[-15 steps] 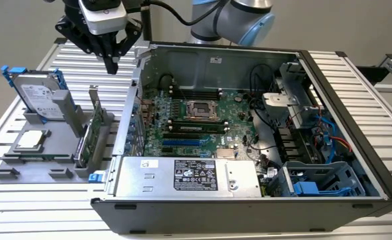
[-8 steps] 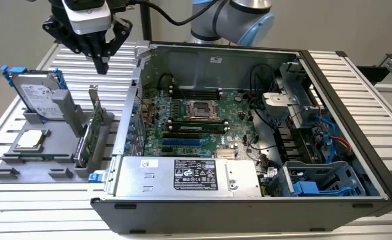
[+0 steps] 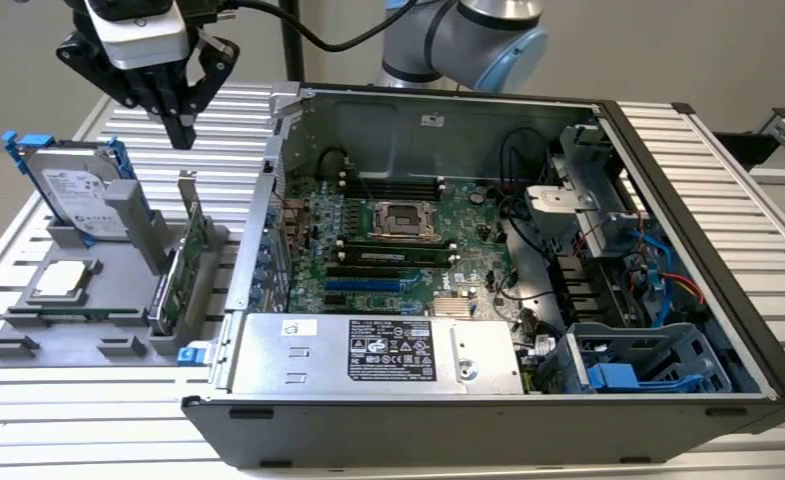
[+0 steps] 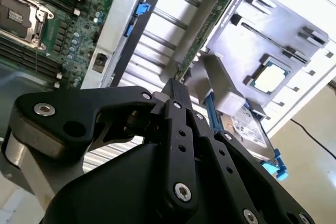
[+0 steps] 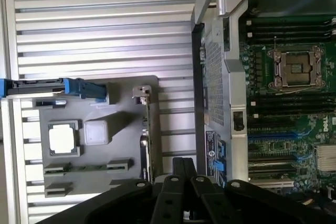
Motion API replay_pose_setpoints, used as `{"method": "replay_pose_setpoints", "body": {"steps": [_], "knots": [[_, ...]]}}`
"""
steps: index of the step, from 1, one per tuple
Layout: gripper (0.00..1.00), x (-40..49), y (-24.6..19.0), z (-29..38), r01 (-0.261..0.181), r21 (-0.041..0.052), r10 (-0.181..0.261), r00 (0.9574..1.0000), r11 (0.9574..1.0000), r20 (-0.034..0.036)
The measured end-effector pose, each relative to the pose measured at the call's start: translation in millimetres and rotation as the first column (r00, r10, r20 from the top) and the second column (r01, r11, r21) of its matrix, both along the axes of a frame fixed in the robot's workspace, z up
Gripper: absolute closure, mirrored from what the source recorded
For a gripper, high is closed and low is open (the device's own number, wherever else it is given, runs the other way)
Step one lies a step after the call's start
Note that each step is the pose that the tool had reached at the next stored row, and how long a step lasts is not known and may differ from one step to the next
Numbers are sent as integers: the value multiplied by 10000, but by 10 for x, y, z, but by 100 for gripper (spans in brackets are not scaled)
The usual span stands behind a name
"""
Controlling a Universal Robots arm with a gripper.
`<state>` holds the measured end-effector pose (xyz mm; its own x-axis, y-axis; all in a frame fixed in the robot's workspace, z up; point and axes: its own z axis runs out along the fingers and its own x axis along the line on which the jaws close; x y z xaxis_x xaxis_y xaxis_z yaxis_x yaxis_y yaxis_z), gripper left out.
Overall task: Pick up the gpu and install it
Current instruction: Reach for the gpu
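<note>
The black gripper (image 3: 179, 135) hangs in the air above the grey plastic tray (image 3: 99, 300). Its two fingers are pressed together with nothing between them. You can see the closed tips in both wrist views too (image 4: 173, 88) (image 5: 184, 162).

The gpu (image 3: 185, 255) is a thin flat card with a green board and a silver end piece. It stands up on its long edge in a slot of the tray, on the side of the tray closest to the big black computer case (image 3: 692, 210). The gripper is above the far end of the card and is not touching it. In the first wrist view the gpu (image 5: 149, 129) looks like a thin line, just past the finger tips. In the second wrist view its green edge (image 4: 207, 27) runs along beside the tray.

The tray sits on the white ribbed metal bench (image 3: 45, 400), near the bench edge at the exterior view's left, right beside the case. A silver hard drive (image 3: 79, 195) with blue rails stands up at the far end of the tray. A small square silver chip (image 3: 61, 280) lies flat on the tray, near the middle.

The case lies open with its side off. Inside is a green main board (image 3: 406, 250).
</note>
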<state>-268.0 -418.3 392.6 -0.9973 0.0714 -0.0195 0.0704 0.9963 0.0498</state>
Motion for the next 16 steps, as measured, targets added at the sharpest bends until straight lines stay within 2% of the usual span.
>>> {"method": "replay_pose_setpoints", "body": {"steps": [16], "knots": [[100, -363, -29, 0, -1, 0, 1, 10000, 10000, -1]]}}
